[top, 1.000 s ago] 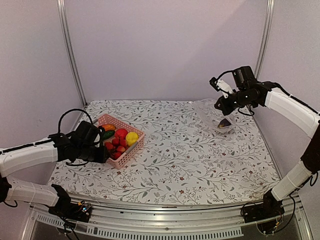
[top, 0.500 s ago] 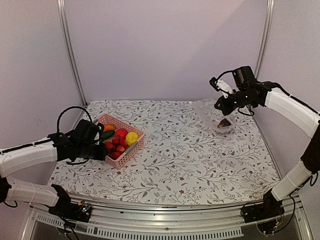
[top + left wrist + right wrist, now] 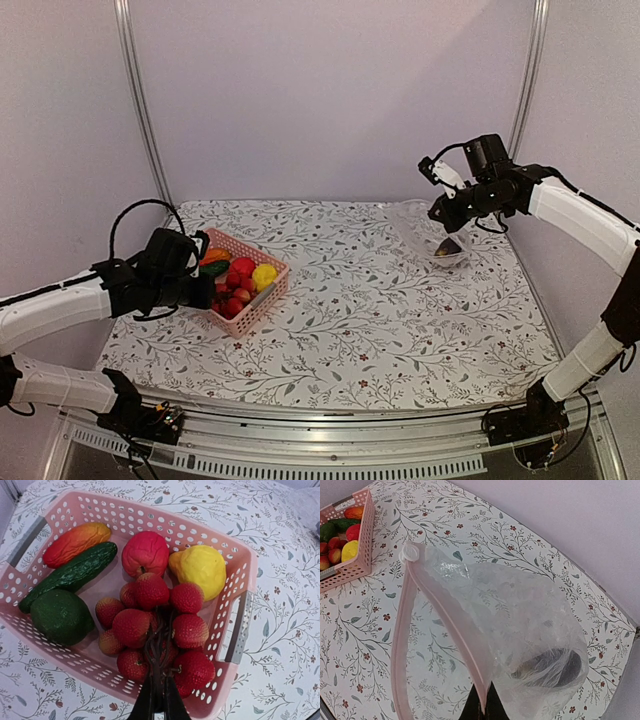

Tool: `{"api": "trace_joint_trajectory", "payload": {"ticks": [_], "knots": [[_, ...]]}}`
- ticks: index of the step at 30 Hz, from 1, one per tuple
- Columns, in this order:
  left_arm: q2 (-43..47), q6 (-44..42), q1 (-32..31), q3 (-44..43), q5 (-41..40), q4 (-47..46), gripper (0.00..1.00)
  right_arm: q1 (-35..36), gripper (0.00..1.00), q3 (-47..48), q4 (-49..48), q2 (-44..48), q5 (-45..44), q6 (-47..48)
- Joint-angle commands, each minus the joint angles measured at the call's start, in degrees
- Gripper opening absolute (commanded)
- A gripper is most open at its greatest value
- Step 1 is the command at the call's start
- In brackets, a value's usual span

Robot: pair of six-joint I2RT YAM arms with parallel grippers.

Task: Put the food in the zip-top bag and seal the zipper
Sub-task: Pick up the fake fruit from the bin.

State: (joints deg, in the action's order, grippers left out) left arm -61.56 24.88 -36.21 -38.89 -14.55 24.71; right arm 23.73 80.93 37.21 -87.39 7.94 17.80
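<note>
The food lies in a pink basket (image 3: 241, 568): a bunch of red-yellow balls (image 3: 150, 625), a red piece (image 3: 145, 552), a yellow piece (image 3: 200, 569), an orange piece (image 3: 75, 542) and two green ones (image 3: 60, 615). My left gripper (image 3: 160, 682) is shut on the dark stem of the bunch (image 3: 232, 297). At the far right my right gripper (image 3: 487, 700) is shut on the pinkish zipper (image 3: 445, 625) of the clear zip-top bag (image 3: 520, 615) and holds its mouth open above the table. A dark purple eggplant (image 3: 555, 667) sits in the bag's bottom.
The basket (image 3: 262, 298) stands at the table's left on a flowered cloth (image 3: 380, 310). Metal frame posts (image 3: 140, 100) rise at the back corners. The bag (image 3: 425, 230) hangs near the right wall.
My left jaws have closed on the bunch's stem, and the left arm has drawn slightly back. The right arm and the bag have not moved.
</note>
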Motion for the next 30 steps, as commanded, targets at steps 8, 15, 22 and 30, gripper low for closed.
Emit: {"api": "trace_joint_trajectory", "payload": {"ticks": [8,15,22,30], "knots": [[0.6,-3.6,-0.9,-14.7,-0.9,4.7,0.0,4.6,0.0,0.0,3.7,1.9,1.4,2.4],[1.5,-3.4,-2.4,-22.3,3.7,5.1,0.0,9.3,0.0,1.9,6.5,1.2,2.3,3.5],[2.9,-2.5,-8.0,-24.2,6.6,-2.2,0.0,11.7,0.0,8.7,11.4,-1.6,8.0,2.1],[1.5,-2.6,-15.8,-28.7,13.9,-12.3,0.0,13.6,0.0,17.2,16.0,-6.7,9.0,1.8]]}}
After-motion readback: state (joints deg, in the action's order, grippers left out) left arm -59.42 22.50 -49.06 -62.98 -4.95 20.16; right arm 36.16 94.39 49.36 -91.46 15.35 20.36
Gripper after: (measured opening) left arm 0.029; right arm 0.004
